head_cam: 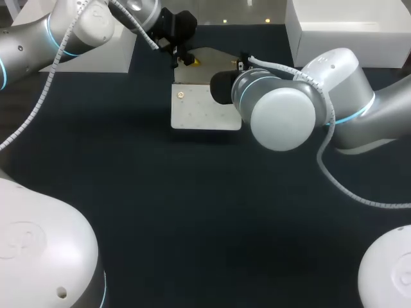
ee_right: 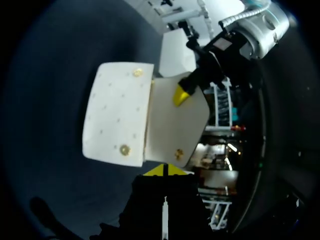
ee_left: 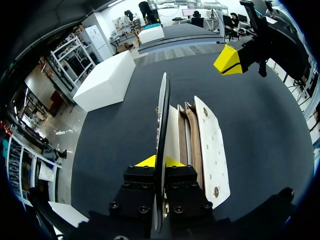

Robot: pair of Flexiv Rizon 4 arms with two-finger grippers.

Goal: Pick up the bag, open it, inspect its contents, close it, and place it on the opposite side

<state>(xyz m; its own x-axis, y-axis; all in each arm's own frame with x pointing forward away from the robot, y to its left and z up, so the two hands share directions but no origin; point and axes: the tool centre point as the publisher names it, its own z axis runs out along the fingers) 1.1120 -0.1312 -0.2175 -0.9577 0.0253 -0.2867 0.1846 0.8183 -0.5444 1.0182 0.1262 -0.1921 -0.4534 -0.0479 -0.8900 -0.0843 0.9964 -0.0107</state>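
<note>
A cream bag (head_cam: 200,110) with gold studs stands upright on the dark table at the back middle, its flap (head_cam: 215,63) lifted open. My left gripper (head_cam: 185,59) is shut on the flap's edge; in its own wrist view the flap (ee_left: 162,115) runs edge-on out of the gripper (ee_left: 160,162), beside the open compartments (ee_left: 190,140). My right gripper (ee_right: 164,171) is shut, its tips just short of the flap (ee_right: 175,125), with nothing seen between them. From the head camera its wrist (head_cam: 282,112) covers the bag's right end.
A white box (head_cam: 106,54) stands at the back left and a larger white box (head_cam: 347,29) at the back right. Dark table surface (head_cam: 205,212) stretches in front of the bag.
</note>
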